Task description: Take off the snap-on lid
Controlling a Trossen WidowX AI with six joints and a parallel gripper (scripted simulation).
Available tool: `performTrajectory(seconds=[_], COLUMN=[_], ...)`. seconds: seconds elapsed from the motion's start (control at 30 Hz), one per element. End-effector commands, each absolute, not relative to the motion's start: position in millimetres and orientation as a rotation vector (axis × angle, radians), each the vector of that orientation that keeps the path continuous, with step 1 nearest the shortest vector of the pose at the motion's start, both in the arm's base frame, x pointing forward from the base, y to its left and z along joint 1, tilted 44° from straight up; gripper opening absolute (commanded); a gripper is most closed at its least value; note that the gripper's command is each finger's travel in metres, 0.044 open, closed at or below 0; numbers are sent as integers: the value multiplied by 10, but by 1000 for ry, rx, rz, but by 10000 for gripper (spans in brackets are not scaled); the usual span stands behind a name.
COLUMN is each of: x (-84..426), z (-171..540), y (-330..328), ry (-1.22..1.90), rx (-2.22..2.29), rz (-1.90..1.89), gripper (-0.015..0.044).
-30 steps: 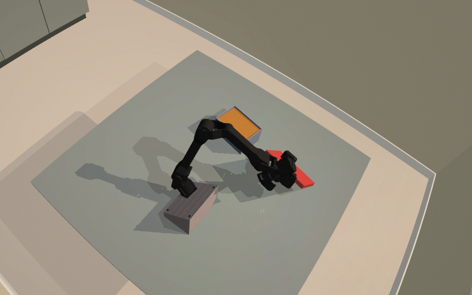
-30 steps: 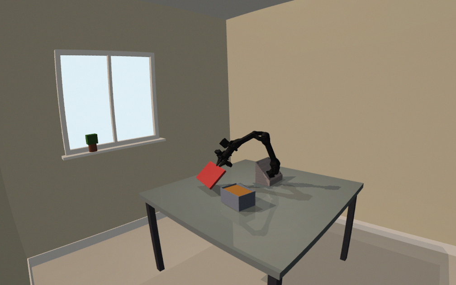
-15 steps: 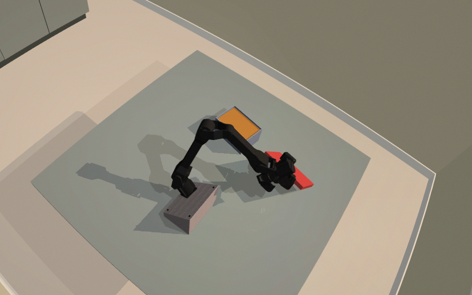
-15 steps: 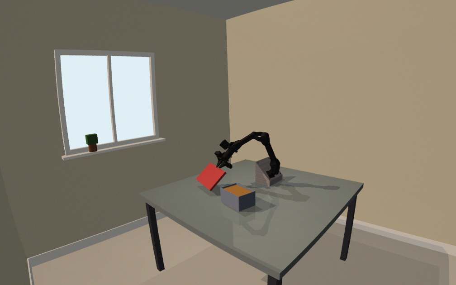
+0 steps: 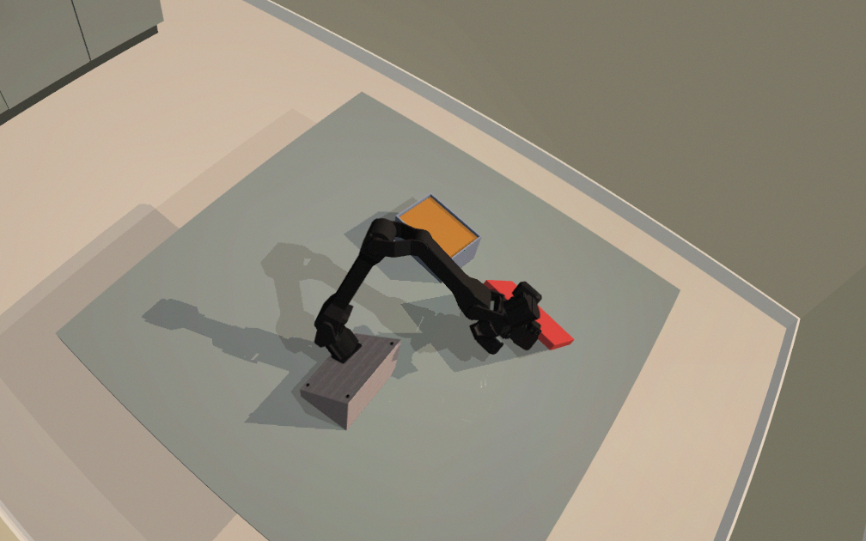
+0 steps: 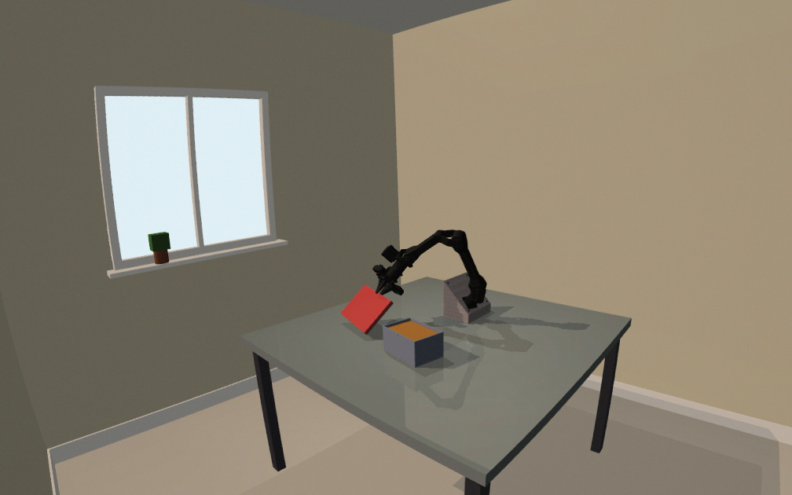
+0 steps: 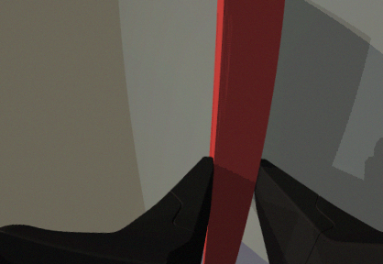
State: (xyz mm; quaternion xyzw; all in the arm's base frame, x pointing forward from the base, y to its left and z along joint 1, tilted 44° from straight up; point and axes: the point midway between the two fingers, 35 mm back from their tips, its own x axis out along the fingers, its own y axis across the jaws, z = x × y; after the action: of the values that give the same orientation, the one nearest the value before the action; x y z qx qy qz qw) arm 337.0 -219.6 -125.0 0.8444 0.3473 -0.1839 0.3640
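The red lid (image 5: 556, 327) (image 6: 366, 309) (image 7: 249, 68) is off the box and held steeply tilted above the table. My gripper (image 6: 379, 291) (image 7: 233, 167) is shut on it by one edge. In the wrist view the lid runs edge-on between the two fingers. In the top view the wrist and gripper cover the middle of the lid and the fingertips are hidden. The grey-blue storage box (image 5: 467, 255) (image 6: 400, 346) stands upright and open beside the lid, with an orange inside showing. Whether the lid's lowest corner touches the table is hard to tell.
The grey table (image 5: 368, 148) (image 6: 546, 369) carries the box and the arm's wedge-shaped base (image 5: 349, 376) (image 6: 457, 301). The forearm passes close by the box in the top view. The table's edge lies beyond the lid on the side away from the base.
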Motion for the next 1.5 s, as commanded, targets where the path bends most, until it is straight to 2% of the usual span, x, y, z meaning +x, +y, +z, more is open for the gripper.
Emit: performTrajectory(seconds=[0.0, 1.47], x=[3364, 3328], z=[-1270, -1528], y=[-2178, -1938], ry=[890, 890], rx=[2177, 2178], rz=[-473, -472], gripper=[0, 0])
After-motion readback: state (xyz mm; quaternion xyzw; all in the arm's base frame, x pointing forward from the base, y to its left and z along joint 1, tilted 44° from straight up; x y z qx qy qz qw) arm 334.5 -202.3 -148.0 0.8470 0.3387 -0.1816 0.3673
